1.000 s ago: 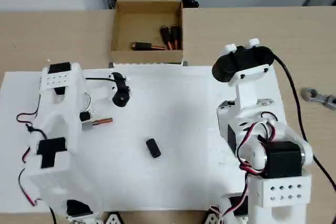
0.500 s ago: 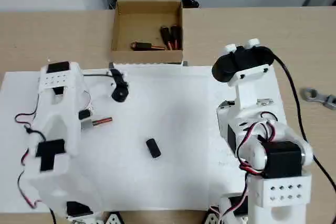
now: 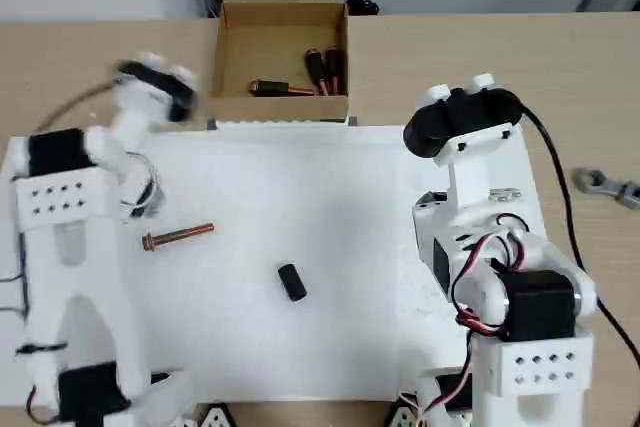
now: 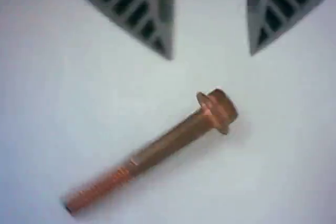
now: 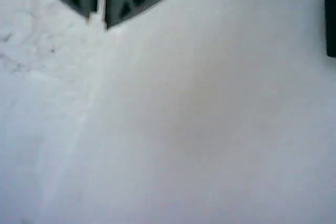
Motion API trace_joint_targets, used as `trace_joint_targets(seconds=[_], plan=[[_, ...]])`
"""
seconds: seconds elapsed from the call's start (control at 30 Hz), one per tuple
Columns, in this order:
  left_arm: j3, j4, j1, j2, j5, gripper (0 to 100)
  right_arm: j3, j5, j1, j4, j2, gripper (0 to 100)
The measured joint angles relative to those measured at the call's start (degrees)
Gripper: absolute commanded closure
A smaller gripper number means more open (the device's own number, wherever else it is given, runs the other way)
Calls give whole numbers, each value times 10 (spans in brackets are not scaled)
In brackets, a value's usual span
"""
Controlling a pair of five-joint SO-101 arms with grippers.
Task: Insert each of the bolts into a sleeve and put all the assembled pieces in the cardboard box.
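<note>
A copper bolt (image 3: pixel 178 237) lies flat on the white sheet (image 3: pixel 330 197), left of centre. In the left wrist view my left gripper (image 4: pixel 210 53) hangs open just above the bolt (image 4: pixel 157 153), touching nothing. A short black sleeve (image 3: pixel 291 282) lies on the sheet near the middle, apart from the bolt. The cardboard box (image 3: pixel 280 107) stands at the back and holds several assembled pieces (image 3: pixel 325 69). My right gripper (image 5: pixel 100 18) is shut and empty, low over the sheet, with the sleeve (image 5: pixel 331 23) at the picture's edge.
The left arm's body (image 3: pixel 65 247) stands along the sheet's left side and the right arm's body (image 3: pixel 500 287) along its right side. A metal wrench (image 3: pixel 605 185) lies on the wooden table at far right. The white sheet stretches between the two arms.
The left gripper has moved off the bolt, which still lies on the sheet. The left arm has pulled back to the left. The right arm has not moved.
</note>
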Motion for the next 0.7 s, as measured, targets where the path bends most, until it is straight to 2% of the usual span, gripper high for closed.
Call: trace_joint_targets(seconds=[0.07, 0.13, 0.2, 0.33, 0.47, 0.53, 0.7], plan=[[0, -4, -18, -8, 136, 960, 0, -7, 0, -5, 0, 995], [0, -10, -25, -13, 235, 960, 0, -9, 0, -18, 1, 995], [0, -12, -35, -16, 312, 960, 5, -7, 0, -42, 3, 995], [3, -34, -50, -16, 390, 960, 26, 13, -7, -84, 31, 995], [16, -37, -46, 6, 555, 951, 41, 16, -5, -120, 68, 995], [18, -36, -46, 36, 599, 934, 41, 16, -6, -132, 75, 995], [23, -36, -41, 144, 633, 871, 41, 27, -11, -143, 76, 995]])
